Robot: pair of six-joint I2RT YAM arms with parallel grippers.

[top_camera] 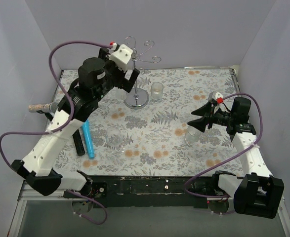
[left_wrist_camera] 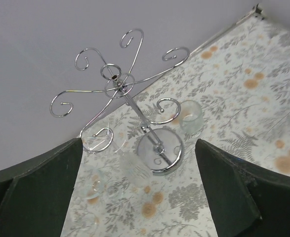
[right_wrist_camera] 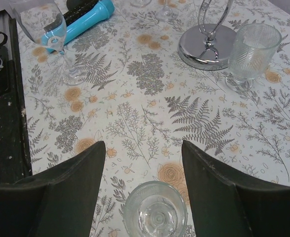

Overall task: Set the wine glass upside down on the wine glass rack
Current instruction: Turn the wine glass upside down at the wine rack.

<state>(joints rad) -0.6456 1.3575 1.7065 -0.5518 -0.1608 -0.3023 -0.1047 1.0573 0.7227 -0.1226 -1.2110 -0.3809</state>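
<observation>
The silver wine glass rack (left_wrist_camera: 116, 84) stands at the table's back, and its round base (top_camera: 136, 101) shows in the top view. In the left wrist view a clear ribbed wine glass (left_wrist_camera: 134, 169) hangs upside down. Its foot (left_wrist_camera: 97, 138) sits in the rack's lower left curl, bowl downward. My left gripper (left_wrist_camera: 139, 143) is open and empty. It is held high beside the rack top (top_camera: 126, 75), its fingers apart on either side of the glass without touching it. My right gripper (right_wrist_camera: 144, 144) is open and empty above a stemmed glass (right_wrist_camera: 155, 211).
A ribbed glass (top_camera: 157, 91) stands upright right of the rack base. A tall clear wine glass stands at front centre-left. A blue tube (top_camera: 88, 140) and a black bar (top_camera: 78, 143) lie under the left arm. Grey walls enclose the table.
</observation>
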